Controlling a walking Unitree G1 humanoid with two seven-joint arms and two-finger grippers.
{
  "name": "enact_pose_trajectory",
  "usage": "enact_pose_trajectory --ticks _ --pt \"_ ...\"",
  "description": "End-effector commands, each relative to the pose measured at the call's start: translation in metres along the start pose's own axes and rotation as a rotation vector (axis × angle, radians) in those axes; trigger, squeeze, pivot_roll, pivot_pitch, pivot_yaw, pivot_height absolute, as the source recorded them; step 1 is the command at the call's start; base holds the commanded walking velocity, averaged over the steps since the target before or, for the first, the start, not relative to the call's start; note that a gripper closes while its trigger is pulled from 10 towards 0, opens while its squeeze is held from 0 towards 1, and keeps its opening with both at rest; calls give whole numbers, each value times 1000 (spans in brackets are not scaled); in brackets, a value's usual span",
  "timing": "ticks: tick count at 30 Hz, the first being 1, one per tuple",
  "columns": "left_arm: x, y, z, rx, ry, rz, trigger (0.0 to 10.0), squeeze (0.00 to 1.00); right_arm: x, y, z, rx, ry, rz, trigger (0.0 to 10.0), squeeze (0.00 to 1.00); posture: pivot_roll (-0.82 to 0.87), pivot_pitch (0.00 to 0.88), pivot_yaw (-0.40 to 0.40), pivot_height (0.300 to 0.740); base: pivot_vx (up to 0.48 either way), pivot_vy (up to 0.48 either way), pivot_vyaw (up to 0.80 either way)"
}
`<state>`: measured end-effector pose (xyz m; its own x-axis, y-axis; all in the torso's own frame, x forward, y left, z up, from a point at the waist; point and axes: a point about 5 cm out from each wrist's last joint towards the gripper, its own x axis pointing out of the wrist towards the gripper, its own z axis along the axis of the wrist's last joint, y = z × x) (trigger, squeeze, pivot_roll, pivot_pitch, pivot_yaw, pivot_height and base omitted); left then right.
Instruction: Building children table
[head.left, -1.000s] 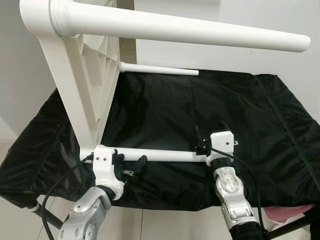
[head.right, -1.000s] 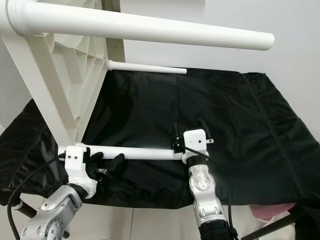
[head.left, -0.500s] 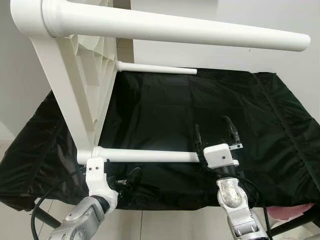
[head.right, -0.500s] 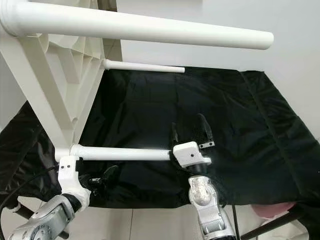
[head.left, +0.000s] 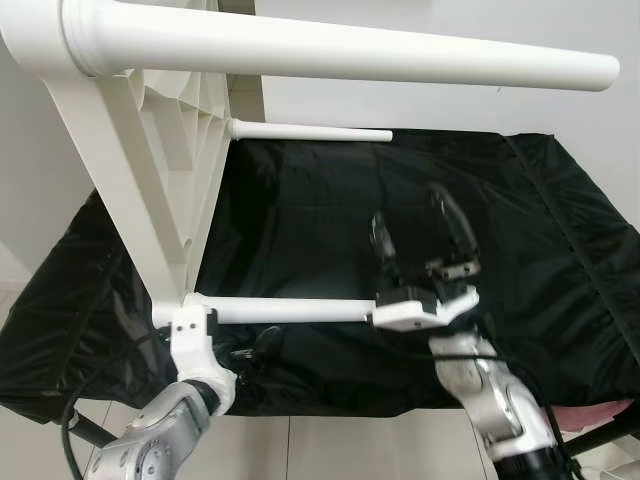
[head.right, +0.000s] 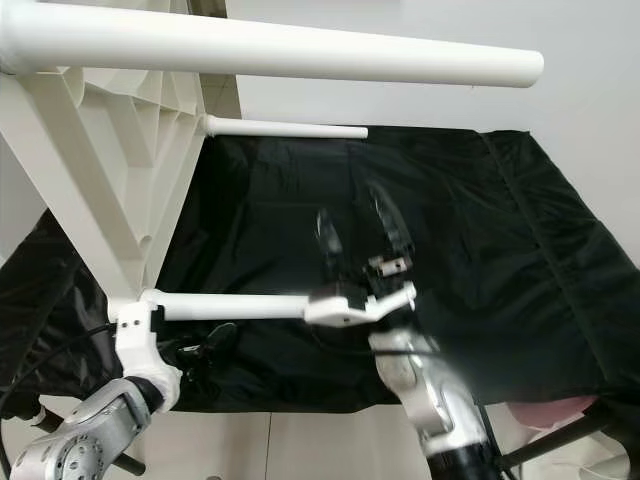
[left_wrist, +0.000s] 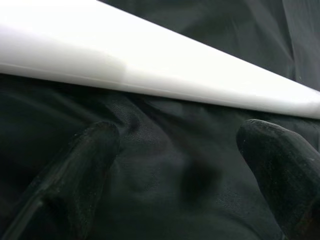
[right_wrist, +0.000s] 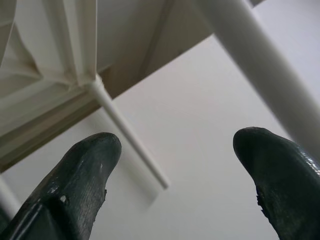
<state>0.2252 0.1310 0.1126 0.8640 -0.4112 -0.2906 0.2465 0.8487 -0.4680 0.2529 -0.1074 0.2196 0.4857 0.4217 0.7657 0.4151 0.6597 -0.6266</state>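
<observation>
The white children's table top (head.left: 160, 150) stands on its edge at the left, ribbed underside facing right. Four white legs stick out of it, among them a top leg (head.left: 350, 55) close to the camera, a far leg (head.left: 310, 131), and a lower leg (head.left: 290, 310) just above the black cloth. My right gripper (head.left: 420, 225) is open and tilted upward beyond the lower leg's free end, holding nothing. In the right wrist view its fingers (right_wrist: 85, 170) frame the far leg (right_wrist: 130, 135). My left gripper (head.left: 255, 350) is open under the lower leg near its base, the leg (left_wrist: 165, 70) passing above its fingers.
A black cloth (head.left: 520, 220) covers the work surface, sagging over its edges. White walls stand behind and to the left. A pink object (head.left: 590, 415) lies low at the right, beside a dark frame bar. Tiled floor lies below the cloth's front edge.
My right gripper has come off the lower leg's free end, stayed open and swung its fingers upward. My left gripper has dropped from the leg's base to just below it.
</observation>
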Motion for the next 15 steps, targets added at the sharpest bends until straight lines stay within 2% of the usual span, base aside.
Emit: enact_pose_trajectory --ticks 1,3,6,12,15 --pt "1 1 -6 0 41 1 10000 0 7 0 1 -14 -52 6 10000 0 26 48 64 740 0 0 0" --pt "2 2 -6 1 46 2 10000 0 18 -1 0 -33 -85 -3 10000 0 27 47 61 740 0 0 0" --pt "3 3 -4 8 43 12 10000 0 24 -2 -1 -55 -123 -12 10000 0 27 52 57 740 0 0 0" --pt "5 3 -4 9 41 18 10000 0 30 0 -1 -73 -159 -14 10000 0 30 53 55 740 0 0 0" --pt "6 0 -5 1 36 12 10000 0 43 -1 3 -86 -206 -38 10000 0 30 53 54 740 0 0 0"
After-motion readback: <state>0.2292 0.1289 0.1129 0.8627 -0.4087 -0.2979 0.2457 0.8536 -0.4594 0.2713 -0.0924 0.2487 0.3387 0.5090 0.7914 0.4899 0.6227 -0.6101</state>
